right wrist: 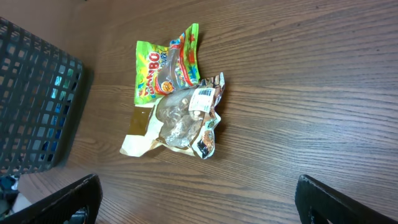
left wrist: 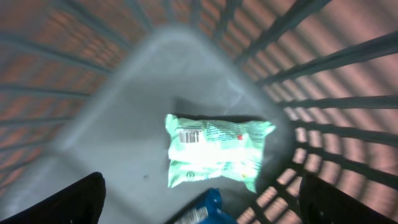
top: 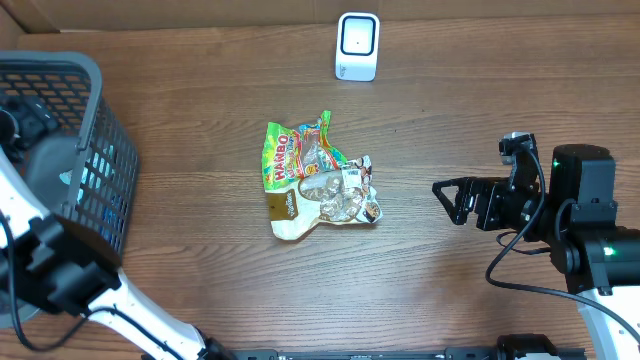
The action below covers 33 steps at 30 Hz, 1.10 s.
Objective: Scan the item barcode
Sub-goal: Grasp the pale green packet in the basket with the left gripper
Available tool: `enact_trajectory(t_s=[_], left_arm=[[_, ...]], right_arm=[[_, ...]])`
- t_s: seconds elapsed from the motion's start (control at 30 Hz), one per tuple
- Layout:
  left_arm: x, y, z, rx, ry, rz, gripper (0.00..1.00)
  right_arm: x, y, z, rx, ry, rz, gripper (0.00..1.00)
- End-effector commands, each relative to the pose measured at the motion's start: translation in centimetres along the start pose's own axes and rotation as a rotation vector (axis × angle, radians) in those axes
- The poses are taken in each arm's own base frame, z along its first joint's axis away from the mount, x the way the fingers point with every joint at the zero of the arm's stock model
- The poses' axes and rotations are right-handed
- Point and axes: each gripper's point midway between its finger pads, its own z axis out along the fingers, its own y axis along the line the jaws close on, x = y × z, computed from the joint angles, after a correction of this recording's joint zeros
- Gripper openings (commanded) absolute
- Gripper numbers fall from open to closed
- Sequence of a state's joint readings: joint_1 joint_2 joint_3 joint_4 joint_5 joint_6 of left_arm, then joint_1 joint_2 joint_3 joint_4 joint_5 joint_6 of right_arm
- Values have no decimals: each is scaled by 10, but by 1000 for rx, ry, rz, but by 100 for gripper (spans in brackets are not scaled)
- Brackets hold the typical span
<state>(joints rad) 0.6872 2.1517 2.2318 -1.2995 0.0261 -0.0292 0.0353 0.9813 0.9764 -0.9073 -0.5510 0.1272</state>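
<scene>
Brown wood-grain tabletop fills the overhead view, with both arms at its edges.

At the right of the frame, the right gripper (top: 452,200) hangs above bare wood with its black fingers spread wide and nothing between them. In its wrist view the two fingertips (right wrist: 62,199) sit in the bottom corners. Well apart from it, at the centre of the table, lies a small heap of snack packets. A green Haribo bag (top: 290,155) lies uppermost in the frame. A crumpled tan-and-white pouch (top: 288,215) with a clear window overlaps its lower edge. A white barcode label (right wrist: 203,93) faces up on the pouch. At the top centre, apart from the heap, a white scanner (top: 357,46) stands on the table.

The left gripper (left wrist: 205,202) is over the dark grey basket (top: 90,130) at the left edge, jaws wide and holding nothing. Its fingertips (left wrist: 68,199) show in the lower corners of its wrist view. Below it, on the basket floor, a pale green packet (left wrist: 214,152) lies flat with its barcode up. A blue packet (left wrist: 202,211) is just beside it at the bottom edge of the frame.
</scene>
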Motion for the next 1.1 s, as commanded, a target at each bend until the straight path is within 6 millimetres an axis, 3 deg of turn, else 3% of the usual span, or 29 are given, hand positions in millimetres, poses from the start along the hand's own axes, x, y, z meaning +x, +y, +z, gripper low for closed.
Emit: enact_trajectory(t_s=[0.0,0.17,0.5,0.63,0.73,0.83,1.0,1.07], left_arm=[[14,-16,45,91,106,139,89],[32,-28,90,130,207,179,86],[62,-27,139,124,340,195,89],[93,-23,156,114,443,177,77],[107,-7,158,8,500,107,73],[115,4,154,-62,535,54,61],[125,12,147,-86,583,-22,8],[128,15,145,-93,598,-49,4]], right_arm=[[-8,7,-5,-15,-22,-19,100],[-7,7,-5,-15,-22,-19,100],[-8,7,-5,-16,-24,-17,100],[-8,7,-5,-16,-24,-16,100],[-8,7,-5,-16,-24,-16,100],[-8,7,-5,-16,-23,-16,100],[-8,7,-5,-16,-23,-16,100],[-7,7,-5,-16,-22,-16,100]])
